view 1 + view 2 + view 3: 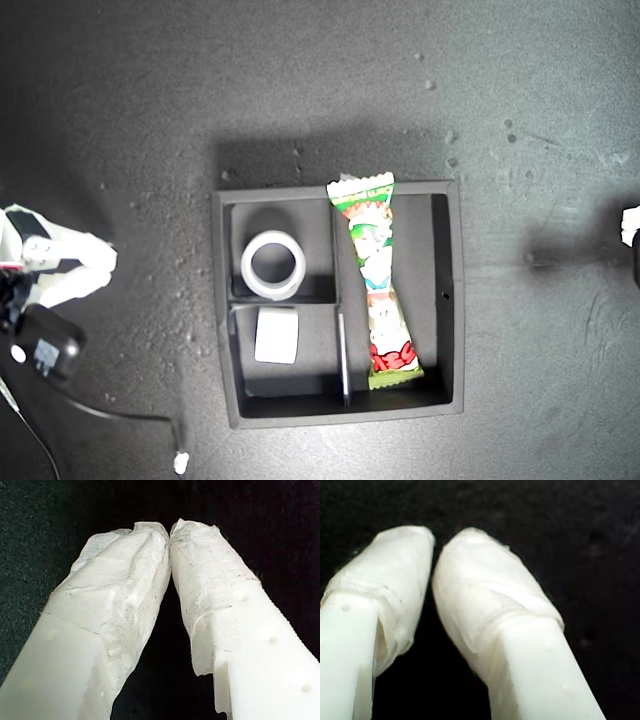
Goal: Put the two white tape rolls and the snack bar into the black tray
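Observation:
The black tray [222,300] sits mid-table in the exterior view. One white tape roll [247,265] lies flat in its small far compartment. The other white tape roll [277,334] stands on edge in the small near compartment. The snack bar [375,280] lies along the long compartment, its upper end resting over the wall. My first gripper [170,530] is shut on nothing over dark table. My second gripper [435,545] is shut too, with nothing between its fingers. Neither wrist view shows the tray.
A white arm [60,265] with a black part [45,345] rests at the exterior view's left edge, a thin cable [120,410] trailing from it. Another arm's white tip [630,225] shows at the exterior view's right edge. Which arm is first cannot be told.

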Motion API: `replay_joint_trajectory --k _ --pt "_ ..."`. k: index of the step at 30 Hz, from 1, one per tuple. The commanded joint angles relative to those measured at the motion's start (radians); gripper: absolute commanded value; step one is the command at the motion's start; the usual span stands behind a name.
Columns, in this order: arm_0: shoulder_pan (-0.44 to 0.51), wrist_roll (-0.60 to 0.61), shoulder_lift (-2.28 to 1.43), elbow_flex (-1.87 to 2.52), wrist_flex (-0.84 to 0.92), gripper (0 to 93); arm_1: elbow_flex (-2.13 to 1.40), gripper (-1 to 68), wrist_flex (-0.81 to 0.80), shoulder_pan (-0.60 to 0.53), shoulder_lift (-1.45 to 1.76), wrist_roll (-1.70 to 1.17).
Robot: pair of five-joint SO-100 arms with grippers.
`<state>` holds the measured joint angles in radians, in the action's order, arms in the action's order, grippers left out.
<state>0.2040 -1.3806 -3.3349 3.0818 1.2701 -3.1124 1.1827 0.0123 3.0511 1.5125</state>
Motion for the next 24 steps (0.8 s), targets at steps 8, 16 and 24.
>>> replay_joint_trajectory --k 8,16,24 --pt "-0.009 0.012 -0.049 0.057 0.126 0.3 -0.012 0.0 0.043 -0.017 -0.006 0.005" --pt "-0.008 0.023 -0.049 0.057 0.126 0.3 -0.012 0.0 0.043 -0.017 -0.006 0.005" --pt "-0.008 0.023 -0.049 0.057 0.126 0.3 -0.012 0.0 0.043 -0.017 -0.006 0.006"
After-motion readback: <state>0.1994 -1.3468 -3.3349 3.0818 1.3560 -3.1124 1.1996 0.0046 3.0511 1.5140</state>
